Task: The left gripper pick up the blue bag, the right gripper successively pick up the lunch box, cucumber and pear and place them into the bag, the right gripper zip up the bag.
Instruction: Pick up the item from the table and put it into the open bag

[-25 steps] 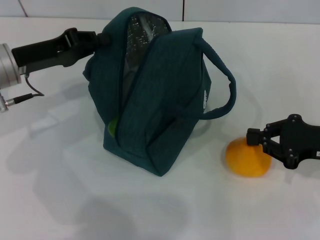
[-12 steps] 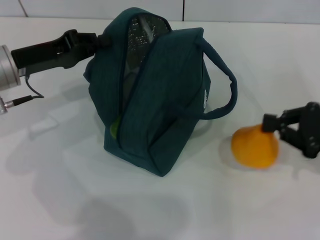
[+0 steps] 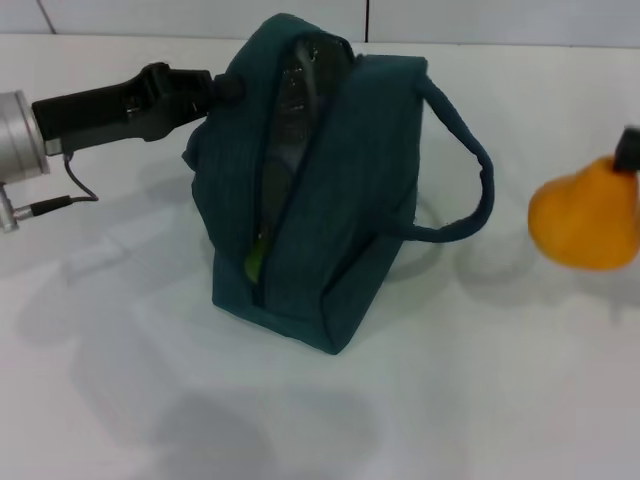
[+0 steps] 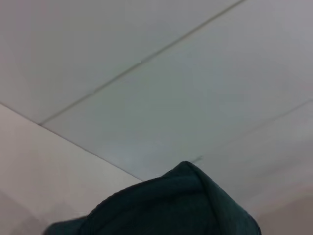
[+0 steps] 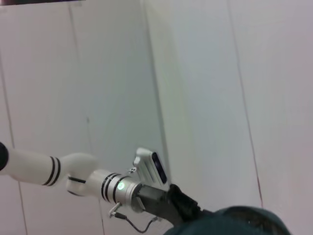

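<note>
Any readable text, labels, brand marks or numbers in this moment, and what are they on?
None can be read.
The blue bag, held at its top edge by the left hand, shows no legible print.
The pear, lifted off the table at the right hand, has no sticker in view.
The wall panels in both wrist views are plain.

even light, soft shadows

bright, diffuse light falls from above me. the table (image 3: 120, 400) shows no glare, only faint grey shadows under the bag (image 3: 310, 190) and my left arm. the pear (image 3: 588, 218) looks slightly smeared. my left wrist view renders the bag's fabric soft.
</note>
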`<control>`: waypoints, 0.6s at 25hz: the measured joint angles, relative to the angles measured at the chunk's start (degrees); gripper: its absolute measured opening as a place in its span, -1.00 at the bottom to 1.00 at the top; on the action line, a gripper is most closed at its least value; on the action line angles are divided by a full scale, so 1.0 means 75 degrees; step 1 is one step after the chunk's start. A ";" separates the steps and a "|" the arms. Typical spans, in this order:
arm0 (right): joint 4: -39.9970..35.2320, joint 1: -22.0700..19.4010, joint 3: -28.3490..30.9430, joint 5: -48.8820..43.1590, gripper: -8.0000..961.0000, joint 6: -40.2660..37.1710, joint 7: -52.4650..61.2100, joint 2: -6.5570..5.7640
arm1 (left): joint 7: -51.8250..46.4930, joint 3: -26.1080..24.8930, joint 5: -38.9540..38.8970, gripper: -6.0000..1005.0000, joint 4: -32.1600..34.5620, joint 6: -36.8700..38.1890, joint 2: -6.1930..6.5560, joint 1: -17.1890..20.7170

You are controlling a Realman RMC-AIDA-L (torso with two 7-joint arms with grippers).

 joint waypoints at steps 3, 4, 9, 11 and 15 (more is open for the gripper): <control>-0.0591 0.0204 -0.0010 0.0182 -0.94 -0.0021 0.0307 0.0020 | -0.0117 0.0000 -0.0065 -0.84 0.0009 0.0254 -0.0017 -0.0102; -0.0754 0.0320 -0.0018 0.0251 -0.94 -0.0021 0.0382 0.0030 | -0.0192 0.0000 -0.0128 -0.84 0.0009 0.0371 -0.0021 -0.0141; -0.1271 0.1007 -0.0081 0.0475 -0.94 -0.0034 0.0758 0.0140 | -0.0413 0.0000 -0.0279 -0.84 0.0005 0.0621 -0.0046 -0.0251; -0.1391 0.1265 -0.0102 0.0575 -0.94 0.0014 0.0801 0.0228 | -0.0424 0.0000 -0.0281 -0.84 -0.0027 0.0623 -0.0069 -0.0266; -0.1467 0.1847 -0.0277 0.0660 -0.94 0.0394 0.0798 0.0362 | -0.0427 0.0000 -0.0271 -0.84 -0.0039 0.0626 -0.0091 -0.0272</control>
